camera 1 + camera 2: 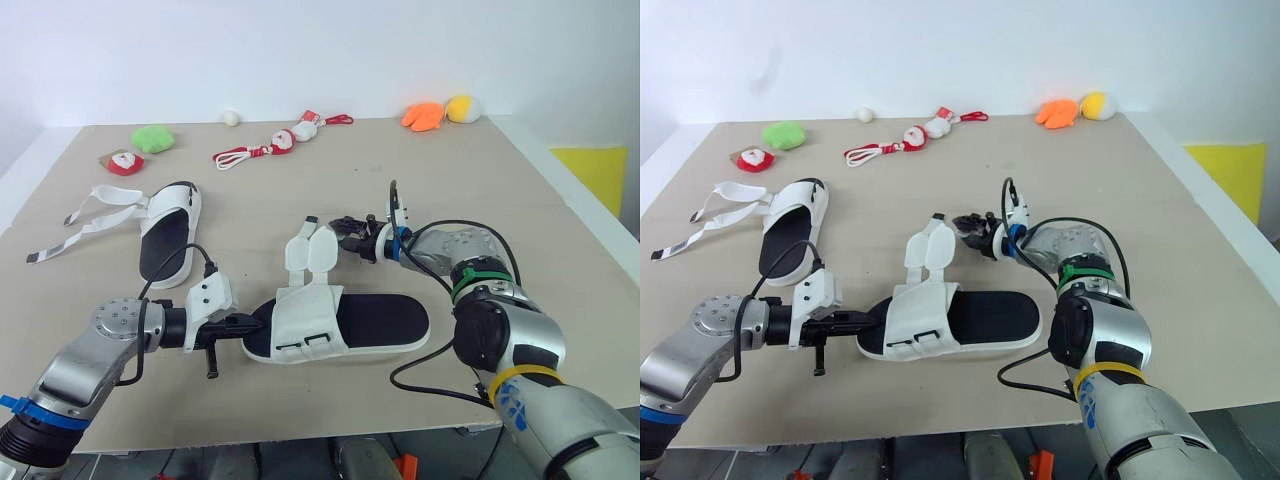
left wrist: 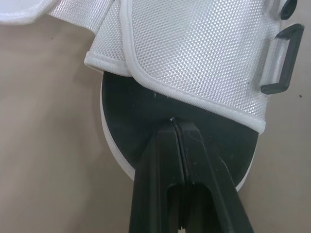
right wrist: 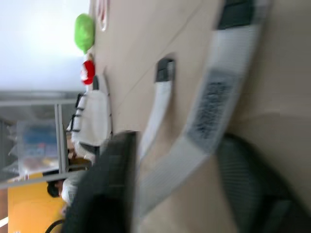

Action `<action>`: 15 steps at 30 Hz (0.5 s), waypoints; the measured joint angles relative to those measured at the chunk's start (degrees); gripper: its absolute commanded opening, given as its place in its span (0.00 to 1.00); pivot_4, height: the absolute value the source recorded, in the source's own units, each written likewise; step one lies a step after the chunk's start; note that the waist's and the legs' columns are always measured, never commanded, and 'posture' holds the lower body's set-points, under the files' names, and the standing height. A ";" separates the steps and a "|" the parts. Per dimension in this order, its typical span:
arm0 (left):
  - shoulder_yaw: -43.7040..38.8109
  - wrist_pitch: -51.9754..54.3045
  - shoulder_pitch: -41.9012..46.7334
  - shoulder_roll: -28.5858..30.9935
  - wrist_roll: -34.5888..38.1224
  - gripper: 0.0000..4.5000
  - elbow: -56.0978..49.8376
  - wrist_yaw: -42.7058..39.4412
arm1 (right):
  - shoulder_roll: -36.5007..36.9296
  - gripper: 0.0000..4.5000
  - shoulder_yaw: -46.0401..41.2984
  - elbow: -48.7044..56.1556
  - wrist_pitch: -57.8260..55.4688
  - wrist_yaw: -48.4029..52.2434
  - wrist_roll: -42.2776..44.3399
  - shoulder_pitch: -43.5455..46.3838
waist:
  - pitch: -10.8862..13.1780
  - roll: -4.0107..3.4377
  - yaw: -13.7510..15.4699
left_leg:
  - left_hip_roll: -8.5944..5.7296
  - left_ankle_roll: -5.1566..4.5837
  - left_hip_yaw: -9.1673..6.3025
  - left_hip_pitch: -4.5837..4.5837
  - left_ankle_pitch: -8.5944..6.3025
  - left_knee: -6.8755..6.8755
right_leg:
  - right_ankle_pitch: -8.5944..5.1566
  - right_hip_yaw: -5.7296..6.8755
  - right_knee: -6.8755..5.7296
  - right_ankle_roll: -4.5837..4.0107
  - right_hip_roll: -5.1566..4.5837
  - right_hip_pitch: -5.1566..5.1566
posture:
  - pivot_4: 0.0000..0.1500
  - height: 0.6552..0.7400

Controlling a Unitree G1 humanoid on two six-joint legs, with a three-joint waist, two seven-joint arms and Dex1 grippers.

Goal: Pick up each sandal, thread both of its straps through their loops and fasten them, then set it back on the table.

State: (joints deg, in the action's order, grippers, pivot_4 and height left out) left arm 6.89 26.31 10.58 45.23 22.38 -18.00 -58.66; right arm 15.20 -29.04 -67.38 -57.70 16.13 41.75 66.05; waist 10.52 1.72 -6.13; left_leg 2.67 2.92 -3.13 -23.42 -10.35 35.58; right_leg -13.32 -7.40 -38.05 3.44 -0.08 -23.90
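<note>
A white sandal with a black insole (image 1: 380,320) lies near the table's front, its wide band (image 1: 310,318) across one end. Its two straps (image 1: 310,255) stand up behind it, unthreaded. My left gripper (image 1: 250,325) is shut, its tips (image 2: 173,124) resting on the insole just under the band. My right gripper (image 1: 348,236) hovers right of the strap ends; in its wrist view a strap (image 3: 204,111) runs between its parted fingers (image 3: 109,184). The second sandal (image 1: 168,235) lies far left, its loose straps (image 1: 90,215) spread on the table.
Along the table's far side lie a green plush (image 1: 153,138), a red and white toy (image 1: 125,162), a red cord with small figures (image 1: 280,143), a white ball (image 1: 231,117), and orange (image 1: 423,116) and yellow (image 1: 461,108) plush toys. The table's front edge (image 1: 300,440) is close.
</note>
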 measured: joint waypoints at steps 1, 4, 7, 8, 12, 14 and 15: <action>-0.02 0.05 0.01 0.00 -0.01 0.00 0.00 0.00 | -0.03 0.13 0.02 0.00 0.14 0.92 -0.36 0.54 | 0.00 0.00 -0.02 | 0.00 0.00 0.00 0.02 0.00 0.00 | 0.01 0.00 0.00 0.01 0.00 0.02 | 1.00 1.00; -0.01 0.07 0.03 -0.03 -0.02 0.00 -0.01 0.36 | -0.04 0.01 2.38 0.26 1.38 5.17 -2.94 1.76 | 0.00 0.00 -0.06 | 0.00 0.00 -0.02 0.03 0.00 0.00 | -0.03 0.01 0.00 -0.05 0.01 0.02 | 1.00 1.00; -0.01 0.07 0.04 -0.07 -0.01 0.00 -0.01 0.43 | -0.09 0.01 6.93 2.03 3.37 12.06 -6.33 1.40 | 0.02 -0.03 -0.06 | 0.00 0.00 -0.02 0.01 0.00 0.00 | -0.04 0.00 0.00 -0.06 0.02 -0.01 | 1.00 1.00; -0.01 0.09 0.05 -0.08 0.00 0.00 -0.01 0.43 | -0.10 0.01 9.76 4.64 4.95 16.30 -7.79 0.70 | 0.03 -0.05 -0.06 | 0.00 0.00 -0.02 -0.01 0.00 -0.01 | -0.04 0.00 0.00 -0.05 0.02 -0.03 | 1.00 1.00; 0.04 0.17 0.26 -0.15 0.01 0.00 0.05 0.35 | 0.27 0.01 21.84 28.96 14.00 35.46 -10.88 -5.86 | 0.05 -0.09 0.03 | 0.02 0.01 -0.04 0.00 -0.01 -0.14 | 0.00 0.04 0.00 0.21 0.02 -0.06 | 1.00 1.00; 0.07 0.25 0.43 -0.15 0.00 0.00 0.07 0.32 | 0.88 0.01 25.27 37.38 16.64 40.02 -11.31 -8.58 | 0.05 -0.09 0.14 | 0.05 0.03 -0.13 -0.02 -0.02 -0.20 | -0.07 0.15 -0.01 0.23 0.03 -0.07 | 1.00 1.00; 0.08 0.31 0.52 -0.15 0.00 0.00 0.12 0.27 | 1.17 0.01 27.53 42.65 19.11 42.88 -11.74 -10.54 | 0.05 -0.09 0.19 | 0.08 0.06 -0.14 -0.01 -0.03 -0.22 | -0.10 0.19 -0.01 0.21 0.03 -0.07 | 1.00 1.00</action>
State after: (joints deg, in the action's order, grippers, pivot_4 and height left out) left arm 6.97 26.61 11.10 45.07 22.38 -17.88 -58.39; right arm 16.37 -1.51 -24.73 -38.59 59.01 30.01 55.52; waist 10.58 1.62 -5.94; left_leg 2.75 2.98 -3.27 -23.43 -10.38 35.36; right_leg -13.43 -7.20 -38.06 3.65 -0.05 -23.97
